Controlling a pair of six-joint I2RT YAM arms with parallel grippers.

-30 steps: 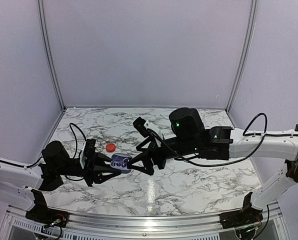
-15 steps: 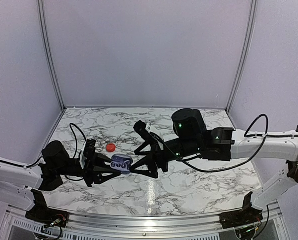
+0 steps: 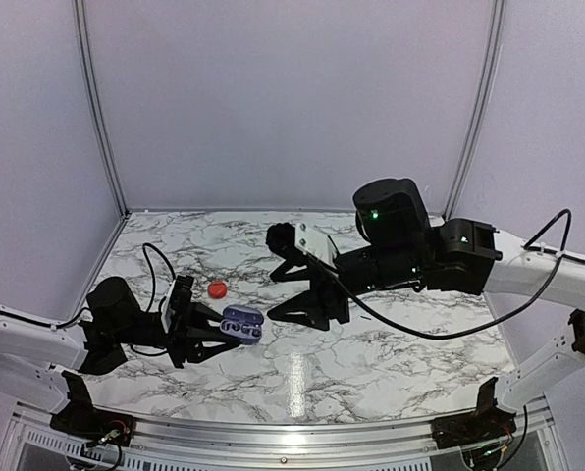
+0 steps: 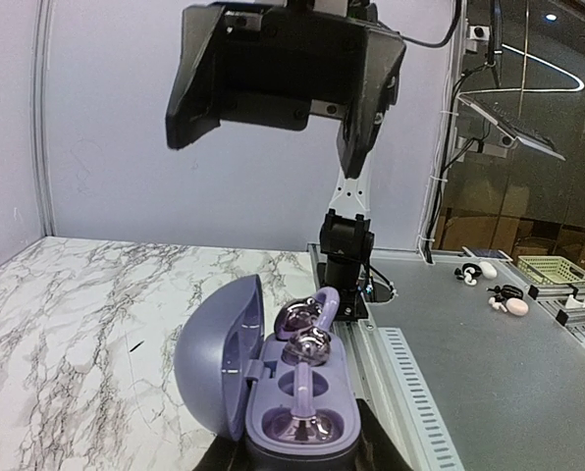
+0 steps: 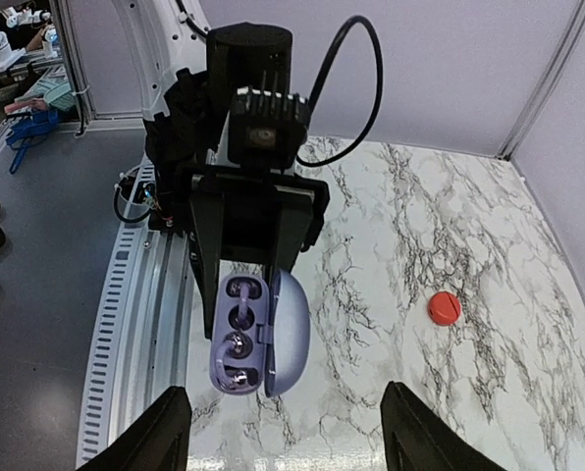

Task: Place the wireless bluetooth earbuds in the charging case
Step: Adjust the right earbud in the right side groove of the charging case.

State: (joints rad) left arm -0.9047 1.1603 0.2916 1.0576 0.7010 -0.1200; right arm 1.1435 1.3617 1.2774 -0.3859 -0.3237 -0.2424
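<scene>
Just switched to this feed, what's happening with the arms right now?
The left gripper holds the open lavender charging case, lid swung back. Silvery earbuds sit in its wells, though the farther one looks perched rather than fully seated. The right gripper hovers open and empty near the case, to its right in the top view. A small red item lies on the table behind the case.

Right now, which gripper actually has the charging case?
The left gripper: it is shut on the open lavender charging case, with earbuds inside it. The right gripper hangs apart from the case, fingers spread, holding nothing.
</scene>
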